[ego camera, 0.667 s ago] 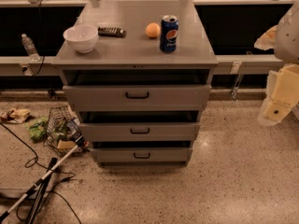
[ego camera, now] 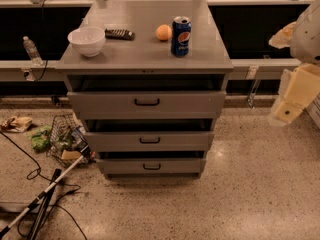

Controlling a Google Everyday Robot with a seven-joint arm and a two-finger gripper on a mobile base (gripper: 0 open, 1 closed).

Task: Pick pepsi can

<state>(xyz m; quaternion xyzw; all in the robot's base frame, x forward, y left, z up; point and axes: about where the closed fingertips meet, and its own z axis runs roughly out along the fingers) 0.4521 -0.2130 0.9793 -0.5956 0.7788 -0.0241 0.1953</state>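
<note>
The pepsi can is dark blue with a silver top and a round red-white-blue logo. It stands upright on the grey top of the drawer cabinet, towards the right. An orange round fruit lies just left of it. My gripper is the cream-coloured part at the right edge of the view. It hangs well to the right of the cabinet and higher than the can, apart from both and holding nothing.
A white bowl and a dark remote sit on the cabinet's left side. Three drawers stand slightly open. A wire basket with litter, cables and a white stick lie on the floor at left. A plastic bottle stands on the ledge at left.
</note>
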